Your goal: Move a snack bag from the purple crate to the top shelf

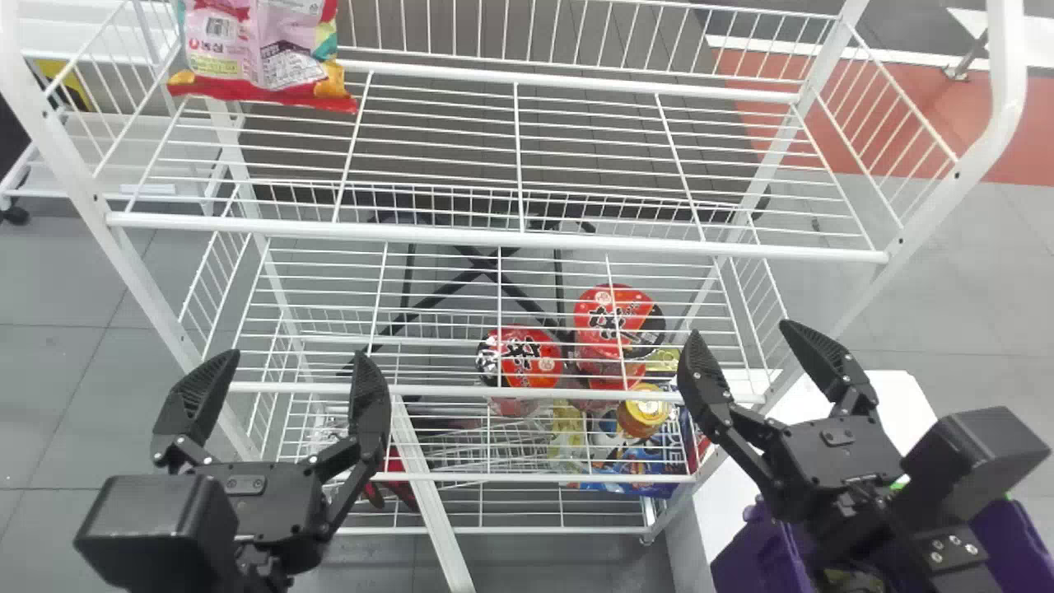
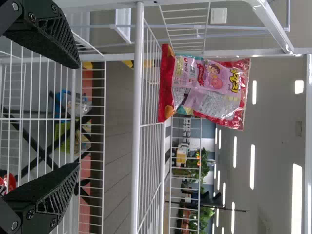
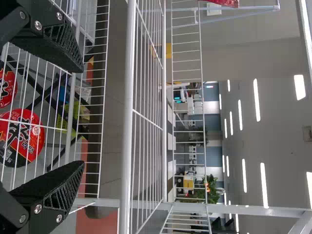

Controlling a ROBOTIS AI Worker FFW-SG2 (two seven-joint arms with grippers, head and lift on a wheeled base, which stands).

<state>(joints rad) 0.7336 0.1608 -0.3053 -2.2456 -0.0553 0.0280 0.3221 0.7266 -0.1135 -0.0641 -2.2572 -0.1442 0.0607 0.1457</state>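
Note:
A pink and red snack bag stands on the left part of the top shelf; the left wrist view shows the same bag beyond the shelf's front rail. At the lower left, my left gripper is open with nothing held, also seen as the gripper in its wrist view. My right gripper stands open and empty at the right, above the purple crate, which its arm partly covers; its wrist view shows the gripper with fingers apart. The crate's contents are mostly hidden.
Red-lidded cup noodles and a yellow-lidded cup sit on the lower shelves, with colourful packages around them. White rails and posts frame the rack in front of both grippers. A white surface lies by the crate.

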